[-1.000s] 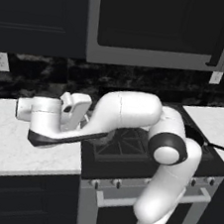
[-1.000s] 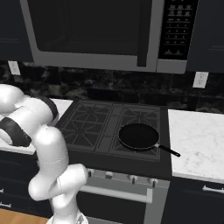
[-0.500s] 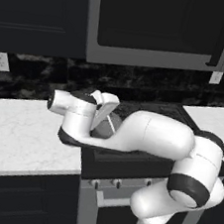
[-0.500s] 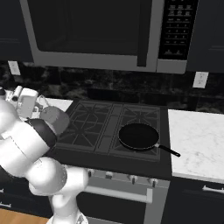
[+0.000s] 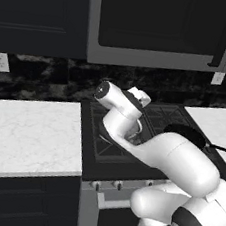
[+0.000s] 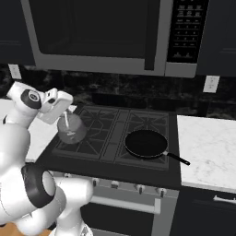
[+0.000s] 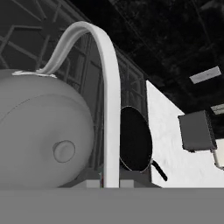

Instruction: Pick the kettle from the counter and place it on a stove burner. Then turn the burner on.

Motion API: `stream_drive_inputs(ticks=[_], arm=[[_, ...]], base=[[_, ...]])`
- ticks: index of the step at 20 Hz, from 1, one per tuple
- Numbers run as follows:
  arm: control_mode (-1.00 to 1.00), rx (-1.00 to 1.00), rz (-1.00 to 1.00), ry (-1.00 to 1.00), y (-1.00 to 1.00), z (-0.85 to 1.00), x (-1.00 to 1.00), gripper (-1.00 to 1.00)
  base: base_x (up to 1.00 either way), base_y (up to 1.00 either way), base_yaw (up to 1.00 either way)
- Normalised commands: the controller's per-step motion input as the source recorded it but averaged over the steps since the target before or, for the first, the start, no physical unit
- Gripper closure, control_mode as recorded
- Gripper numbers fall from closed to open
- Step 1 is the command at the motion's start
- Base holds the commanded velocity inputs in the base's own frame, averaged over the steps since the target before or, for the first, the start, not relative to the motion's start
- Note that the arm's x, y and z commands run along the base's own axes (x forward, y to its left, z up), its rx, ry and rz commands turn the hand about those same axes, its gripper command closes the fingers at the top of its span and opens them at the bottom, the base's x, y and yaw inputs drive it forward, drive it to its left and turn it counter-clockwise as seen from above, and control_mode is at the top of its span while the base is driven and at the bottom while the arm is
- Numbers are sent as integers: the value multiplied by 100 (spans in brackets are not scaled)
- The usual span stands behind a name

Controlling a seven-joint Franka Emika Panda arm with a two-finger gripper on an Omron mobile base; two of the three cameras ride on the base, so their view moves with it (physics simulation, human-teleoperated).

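Kettle (image 6: 70,129) over stove (image 6: 115,138); frying pan (image 6: 146,143) occupies front-right burner.

The light around me is even and soft, with no single lamp to trace. The counter (image 5: 29,132) is the brightest surface, pale and nearly flat in tone, while the cabinets and backsplash sink into near black. Shadows are faint. My arm carries a smooth sheen without hard glare. Both base views look slightly soft and coarse. In my hand view the kettle (image 7: 41,131) looms large, grey and smoothly shaded.
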Motion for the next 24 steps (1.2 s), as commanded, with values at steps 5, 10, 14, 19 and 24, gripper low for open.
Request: stream_drive_inputs(ticks=[5,10,14,19,24], arm=[[-100,-8,0,7,4,-9,40,100],[-100,-6,1,0,-8,-3,71,100],[-100,-2,1,7,0,-4,20,100],[-100,0,0,11,0,-36,10,100],[-100,0,0,6,0,-35,5,100]], base=[[0,0,0],[0,0,0],[0,0,0],[0,0,0],[0,0,0]])
